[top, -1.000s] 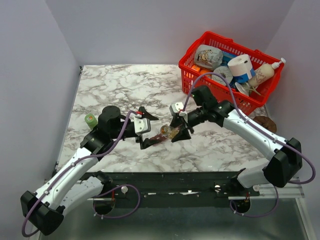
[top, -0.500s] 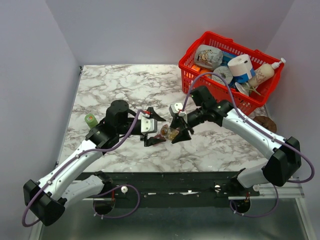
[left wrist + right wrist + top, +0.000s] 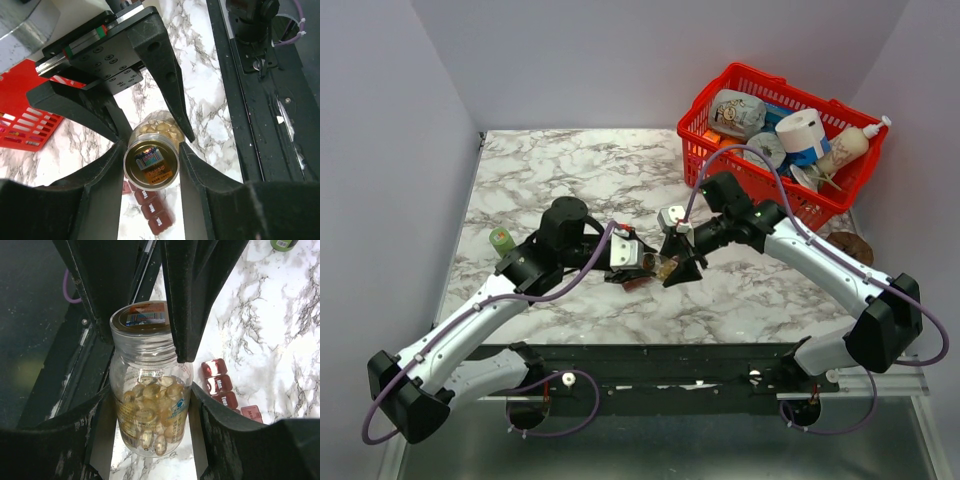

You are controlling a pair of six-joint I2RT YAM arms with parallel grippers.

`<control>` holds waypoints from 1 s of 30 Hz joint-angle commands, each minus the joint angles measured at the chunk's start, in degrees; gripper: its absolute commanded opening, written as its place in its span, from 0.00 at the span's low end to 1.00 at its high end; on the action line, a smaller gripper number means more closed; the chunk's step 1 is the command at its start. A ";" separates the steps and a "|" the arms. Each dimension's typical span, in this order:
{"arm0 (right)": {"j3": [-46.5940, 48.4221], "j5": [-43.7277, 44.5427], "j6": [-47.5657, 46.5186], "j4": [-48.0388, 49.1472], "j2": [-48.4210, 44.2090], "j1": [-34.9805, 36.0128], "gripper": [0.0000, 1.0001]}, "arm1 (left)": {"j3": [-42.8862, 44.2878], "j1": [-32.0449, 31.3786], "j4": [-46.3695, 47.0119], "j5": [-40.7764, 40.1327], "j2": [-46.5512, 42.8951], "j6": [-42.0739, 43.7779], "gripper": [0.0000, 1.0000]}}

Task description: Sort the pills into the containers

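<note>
My right pincer clamps the pill bottle over the bench. My left pincer pinches its top end (pills inside, container strip underneath).

I find open worktop at the far left, where a hand can pass freely. In the middle the left fingers and right fingers press the bottle from both sides, with no way between them. The containers lie just beside it. The red basket blocks the far right; a green cap stands near the left edge.
</note>
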 commanded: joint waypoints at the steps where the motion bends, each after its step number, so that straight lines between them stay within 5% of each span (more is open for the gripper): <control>1: 0.91 -1.01 1.65 1.97 -0.65 0.50 0.15 | -0.01 -0.24 -1.45 -5.84 -2.28 -1.85 0.00; 11: 0.21 4.60 7.63 6.98 -1.88 0.50 0.14 | -1.24 -0.33 4.35 -17.77 -2.81 -24.26 0.00; 21: -1.73 20.78 12.38 14.97 -3.12 0.50 0.13 | 7.98 -0.24 -7.75 -40.78 7.82 -67.22 0.00; 26: -2.43 25.79 13.00 16.74 -3.29 0.50 0.13 | 7.20 -0.24 -8.21 -43.73 10.55 -87.01 0.00; 30: -3.13 27.64 13.34 18.05 -3.55 0.50 0.13 | 7.81 -0.24 -6.80 -42.23 11.17 -91.87 0.01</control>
